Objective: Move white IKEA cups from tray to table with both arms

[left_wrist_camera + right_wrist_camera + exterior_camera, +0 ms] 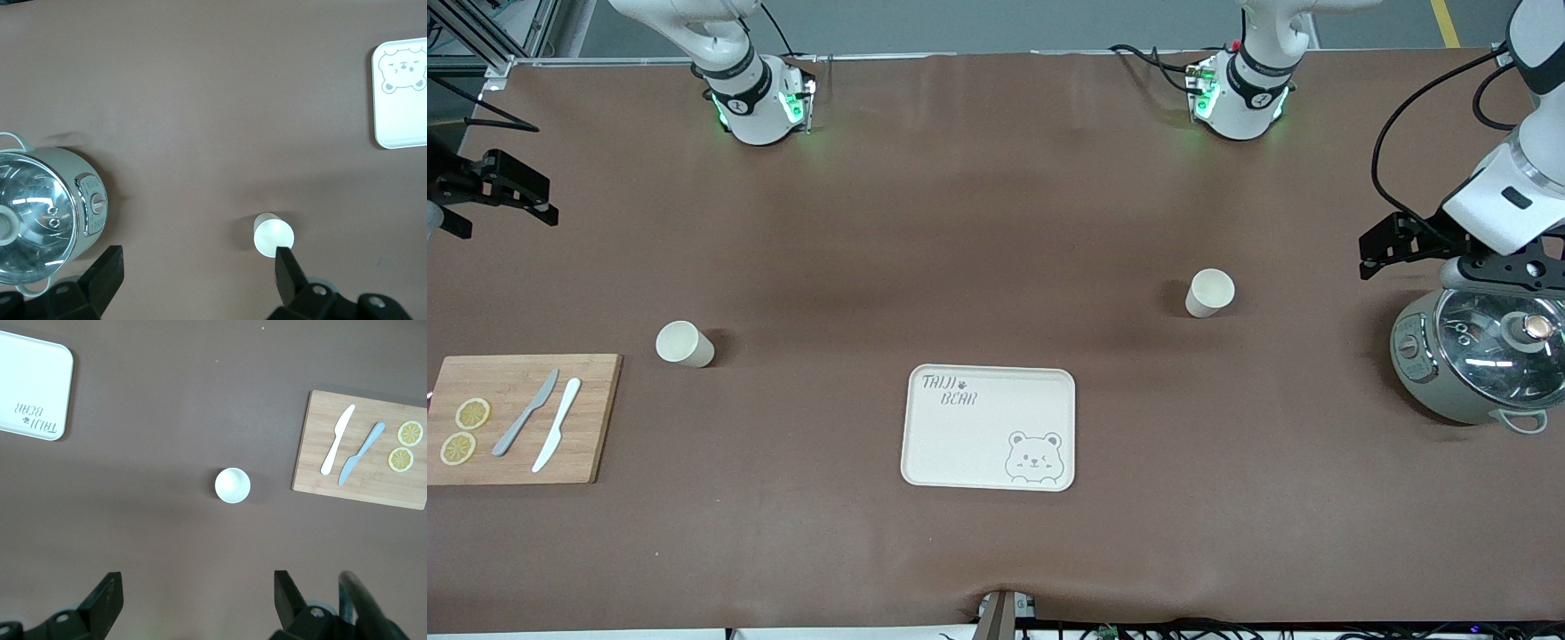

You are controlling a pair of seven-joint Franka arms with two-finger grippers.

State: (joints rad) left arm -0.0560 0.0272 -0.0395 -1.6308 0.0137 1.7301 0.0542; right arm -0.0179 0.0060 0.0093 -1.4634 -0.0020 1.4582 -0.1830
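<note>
I see both cups [1211, 292] [684, 344] standing on the table [996, 222]; left gripper [1392, 244] and right gripper [494, 188] hang released at its ends.

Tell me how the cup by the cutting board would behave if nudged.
The cup stands upright on the brown mat, small and tapered, so it probably tips easily. Once down, its round sides would likely let it roll in a curve. It looks light.

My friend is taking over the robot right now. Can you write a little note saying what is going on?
Left gripper: fingers open, empty, up over the table by the cooker.
Right gripper: fingers open, empty, up near the table's edge at its own end.
Tray: bare.
One cup stands on the table toward the left arm's end, the other cup beside the cutting board.
Done: both cups off the tray.
Left: nothing.
</note>
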